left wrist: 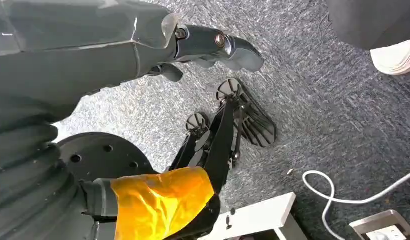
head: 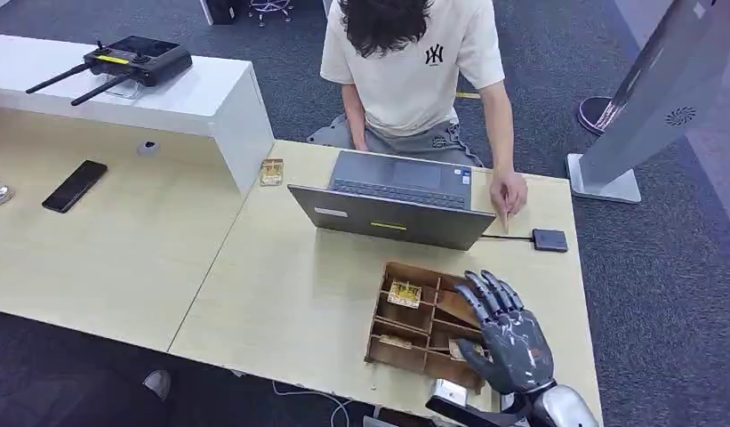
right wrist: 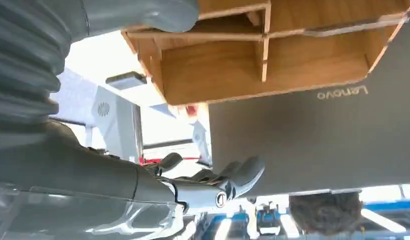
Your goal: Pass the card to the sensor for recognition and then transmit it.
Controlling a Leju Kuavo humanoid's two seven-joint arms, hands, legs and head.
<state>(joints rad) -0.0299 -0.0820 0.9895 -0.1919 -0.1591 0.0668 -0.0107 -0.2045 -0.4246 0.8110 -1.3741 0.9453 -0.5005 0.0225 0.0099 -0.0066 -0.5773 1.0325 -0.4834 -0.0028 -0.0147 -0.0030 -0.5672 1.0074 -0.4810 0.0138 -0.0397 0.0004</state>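
Note:
A wooden divided tray (head: 389, 350) sits near the table's front edge. A yellowish card (head: 404, 293) lies in one of its far compartments and another (head: 396, 341) in a nearer one. My right hand (head: 506, 334) hovers over the tray's right side with fingers spread and nothing in it. The right wrist view shows its fingers (right wrist: 236, 174) beside the tray (right wrist: 252, 75). A small black sensor box (head: 549, 239) lies on the table right of the laptop, on a cable. My left hand (left wrist: 212, 46) hangs over the carpet, holding nothing.
An open grey laptop (head: 392, 216) stands behind the tray, its lid (right wrist: 312, 135) toward me. A person sits behind it with a hand (head: 507, 192) near the sensor. A phone (head: 75, 185), a remote with antennas (head: 134, 60) and a grey kiosk (head: 654, 98) surround the area.

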